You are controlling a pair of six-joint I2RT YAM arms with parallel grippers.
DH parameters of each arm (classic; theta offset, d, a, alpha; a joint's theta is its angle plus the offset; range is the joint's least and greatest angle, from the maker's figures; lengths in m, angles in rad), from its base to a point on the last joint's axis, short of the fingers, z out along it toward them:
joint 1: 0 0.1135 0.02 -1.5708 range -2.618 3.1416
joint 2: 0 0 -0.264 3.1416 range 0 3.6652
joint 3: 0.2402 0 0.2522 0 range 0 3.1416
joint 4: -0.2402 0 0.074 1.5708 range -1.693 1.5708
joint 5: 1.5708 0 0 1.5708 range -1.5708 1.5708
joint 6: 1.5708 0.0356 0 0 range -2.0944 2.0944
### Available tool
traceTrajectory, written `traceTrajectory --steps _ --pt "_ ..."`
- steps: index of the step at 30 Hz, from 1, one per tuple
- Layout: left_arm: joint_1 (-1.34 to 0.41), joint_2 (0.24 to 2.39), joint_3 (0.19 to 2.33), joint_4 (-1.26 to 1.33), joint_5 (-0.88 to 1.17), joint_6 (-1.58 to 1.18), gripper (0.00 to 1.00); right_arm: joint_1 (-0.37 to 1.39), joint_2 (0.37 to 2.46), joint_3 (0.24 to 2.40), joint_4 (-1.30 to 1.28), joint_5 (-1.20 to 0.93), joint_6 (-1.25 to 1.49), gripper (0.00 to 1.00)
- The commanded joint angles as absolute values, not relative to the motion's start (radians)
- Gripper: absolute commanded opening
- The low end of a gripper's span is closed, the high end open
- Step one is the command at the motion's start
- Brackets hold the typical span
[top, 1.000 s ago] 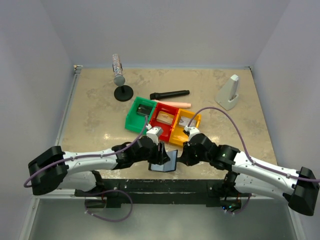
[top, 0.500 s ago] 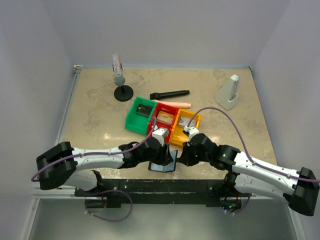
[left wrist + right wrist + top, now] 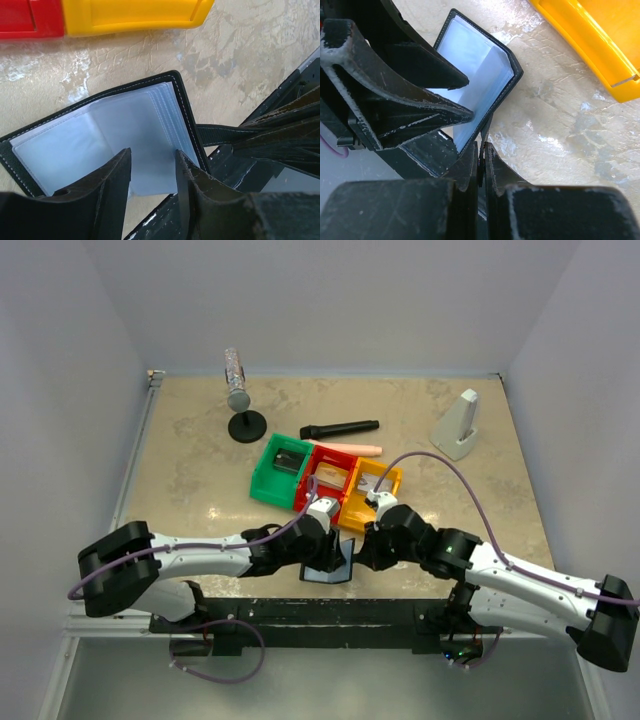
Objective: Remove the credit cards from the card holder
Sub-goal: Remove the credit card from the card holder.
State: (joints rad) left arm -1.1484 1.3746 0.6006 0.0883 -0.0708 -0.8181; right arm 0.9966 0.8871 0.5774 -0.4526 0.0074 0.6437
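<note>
The card holder (image 3: 340, 565) lies open at the near table edge, black outside and bluish-grey with clear sleeves inside (image 3: 125, 130). No card shows in its sleeves. My left gripper (image 3: 322, 558) is open, and its fingers (image 3: 115, 175) straddle the lower edge of the inner sleeves (image 3: 152, 155). My right gripper (image 3: 358, 552) is shut on the holder's small black tab (image 3: 486, 131) and holds that side tilted up (image 3: 480, 75). The left gripper's fingers (image 3: 420, 95) also show in the right wrist view.
A green bin (image 3: 262, 478), a red bin (image 3: 318, 452) and a yellow bin (image 3: 390, 480) stand just behind the holder, each with a flat item inside. Farther back are a black marker-like stick (image 3: 340, 428), a pink stick (image 3: 358, 448), a silver cylinder on a black stand (image 3: 238, 390) and a white wedge (image 3: 458, 425).
My left gripper has moved right and down onto the open holder, with its fingers now over the sleeves. The right gripper has kept its hold on the tab.
</note>
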Motion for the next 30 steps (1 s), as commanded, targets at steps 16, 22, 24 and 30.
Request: traceTrajectory --steps 16,22,24,30 --pt "-1.157 1.192 0.572 0.055 -0.227 -0.816 0.45 1.0 0.874 0.657 -0.489 0.003 0.597 0.0" --pt "-1.158 1.245 0.626 0.057 -0.161 -0.787 0.46 1.002 0.887 0.664 -0.495 0.005 0.589 0.0" --pt "-1.16 1.276 0.634 0.06 -0.149 -0.79 0.46 1.0 0.888 0.666 -0.499 0.005 0.588 0.0" --pt "-1.163 1.327 0.652 0.071 -0.118 -0.781 0.45 1.0 0.89 0.658 -0.509 0.003 0.584 0.0"
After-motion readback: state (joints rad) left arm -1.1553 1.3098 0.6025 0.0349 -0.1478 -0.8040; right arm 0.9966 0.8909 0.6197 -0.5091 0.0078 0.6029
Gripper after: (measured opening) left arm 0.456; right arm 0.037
